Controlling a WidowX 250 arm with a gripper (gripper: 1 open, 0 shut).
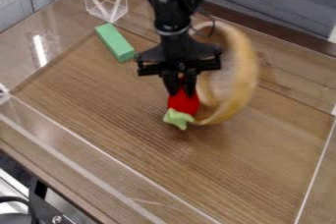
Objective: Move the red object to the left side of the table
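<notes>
From the one camera I have, the gripper point(183, 83) hangs nearly straight down with its jaws clenched on the red object point(184, 103), and I'll take the wooden bowl point(231, 88) as my landmark. The fruit sits at the bowl's left side, apparently touching or just overlapping its rim, with the light green leafy end point(178, 120) pointing down toward the table point(92, 140). I cannot tell whether that leafy end touches the wood or hangs just above it.

The bowl itself looks blurred and tipped up on edge, its opening turned toward the left, so I judge that the fruit or the fingers have caught it. That is the risk I'd watch: dragging the bowl along.

Well left of the bowl, toward the back, lies the green block point(114, 41), and behind it a clear folded piece point(106, 7) stands by the acrylic wall point(27, 110).

As for handling, the fruit looks like a small, light, soft toy, rounded and probably fabric, so it should give a little under a pinch. The jaws grip the red body at its narrower upper end, though I judge its widest part the right place; the leafy end looks too thin and uneven to hold.
</notes>
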